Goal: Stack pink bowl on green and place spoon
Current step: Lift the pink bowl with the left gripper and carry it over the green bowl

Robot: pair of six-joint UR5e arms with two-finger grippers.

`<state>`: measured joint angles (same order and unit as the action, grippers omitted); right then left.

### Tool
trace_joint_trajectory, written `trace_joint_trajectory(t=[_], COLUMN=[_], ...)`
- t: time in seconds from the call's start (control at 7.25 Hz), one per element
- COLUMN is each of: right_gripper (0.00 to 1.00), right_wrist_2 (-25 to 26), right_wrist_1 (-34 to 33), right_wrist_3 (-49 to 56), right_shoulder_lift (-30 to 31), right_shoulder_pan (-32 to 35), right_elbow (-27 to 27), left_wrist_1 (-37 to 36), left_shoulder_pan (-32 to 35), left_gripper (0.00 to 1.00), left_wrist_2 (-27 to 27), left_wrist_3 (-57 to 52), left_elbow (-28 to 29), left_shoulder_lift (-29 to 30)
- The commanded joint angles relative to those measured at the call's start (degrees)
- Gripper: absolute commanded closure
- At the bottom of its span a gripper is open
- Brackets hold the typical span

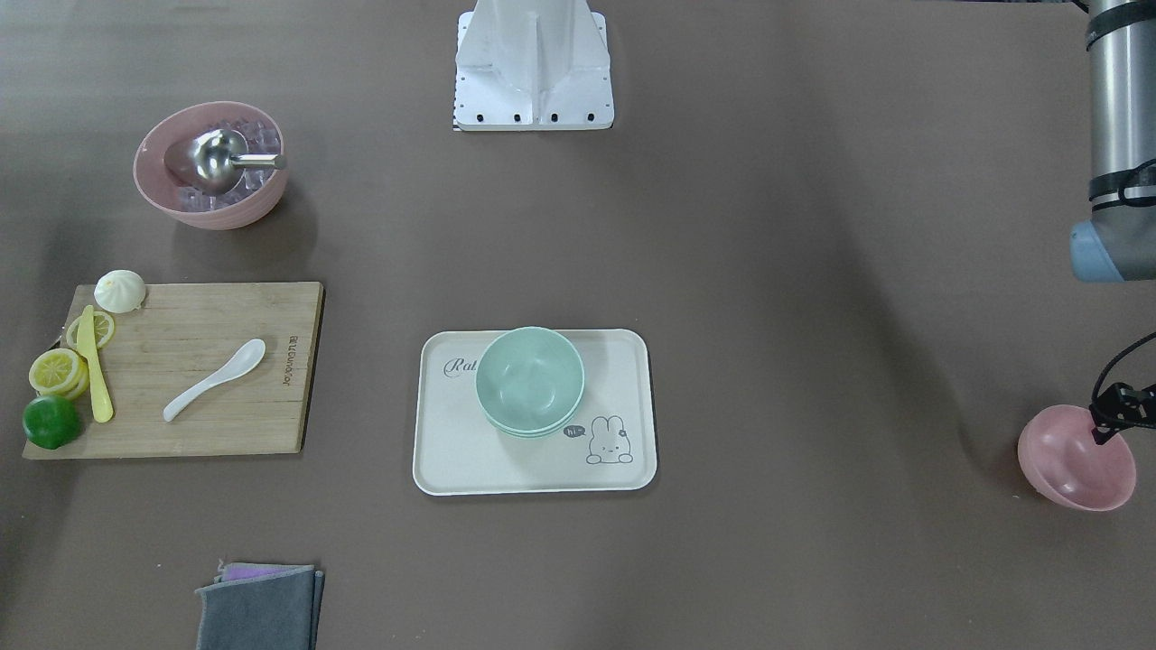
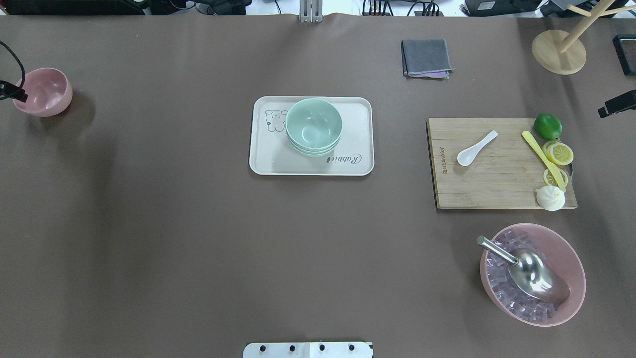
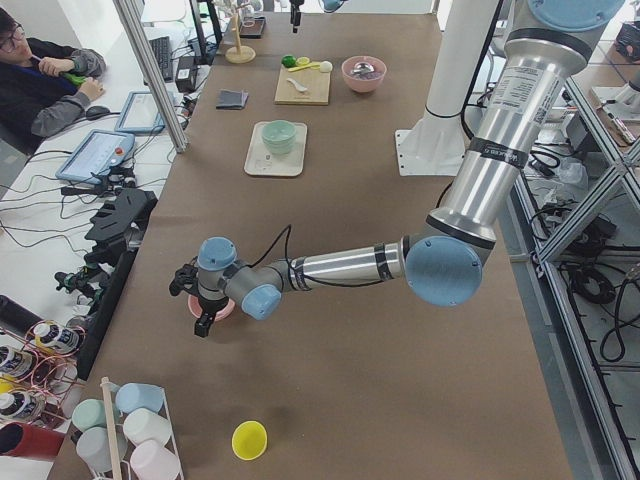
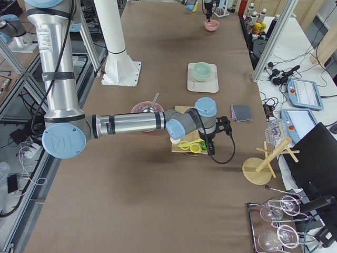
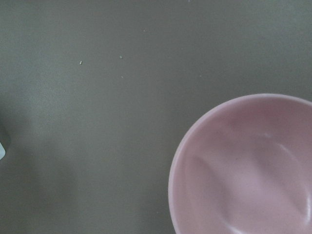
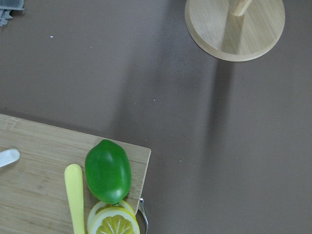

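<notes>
A small pink bowl (image 2: 43, 92) sits at the table's far left end, seen at the right of the front view (image 1: 1076, 458) and in the left wrist view (image 5: 248, 165). My left gripper (image 1: 1102, 431) hangs at the bowl's rim, open. Stacked green bowls (image 2: 314, 125) stand on a white rabbit tray (image 2: 268, 159) at mid-table. A white spoon (image 2: 476, 148) lies on a wooden cutting board (image 2: 497, 184). My right gripper (image 2: 617, 103) hovers past the board's far right corner, near a lime (image 6: 107, 170). Its fingers are open.
A large pink bowl (image 2: 571, 268) holds ice cubes and a metal scoop (image 2: 526, 271). On the board lie lemon slices (image 2: 559, 153), a yellow knife (image 2: 541, 158) and a bun (image 2: 550, 198). A grey cloth (image 2: 426, 58) and a wooden stand (image 2: 559, 51) sit at the far edge.
</notes>
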<state>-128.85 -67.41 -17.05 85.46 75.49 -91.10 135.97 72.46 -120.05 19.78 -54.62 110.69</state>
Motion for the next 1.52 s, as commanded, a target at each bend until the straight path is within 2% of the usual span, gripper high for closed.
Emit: trace_joint_trajectory(t=[0.0,0.28,0.55,0.83,1.1,1.38], right_gripper=[0.0,0.0,0.0,0.0,0.0,0.0], right_wrist_2=[0.09,0.53,0.62,0.62,0.62,0.62], right_wrist_1=[-0.01,-0.01,-0.01,-0.01,-0.01,-0.01], right_wrist_3=[0.0,0.0,0.0,0.0,-0.09,-0.09], right_shoulder_lift=[-0.03,-0.12,-0.12,0.14,0.76,2.33], right_shoulder_pan=[0.0,0.0,0.0,0.09,0.09,0.09], right_elbow=[-0.57,-0.57,-0.57,-0.92,-1.62,-3.63], left_wrist_1=[0.61,1.13,1.84,-0.52,-15.39,-27.02], left_shoulder_pan=[-0.04,-0.12,-0.04,0.14,-0.12,-6.85], left_gripper=[1.0,1.0,1.0,1.0,1.0,1.0], left_wrist_2=[-0.27,-0.62,-3.59,-9.57,-10.12,-8.63], left_wrist_3=[1.75,1.75,2.1,8.49,16.3,27.7], left_elbow=[0.48,0.57,-1.09,-11.59,-27.38,-39.54], left_shoulder_lift=[0.14,-0.12,-0.47,-1.26,-0.74,3.2])
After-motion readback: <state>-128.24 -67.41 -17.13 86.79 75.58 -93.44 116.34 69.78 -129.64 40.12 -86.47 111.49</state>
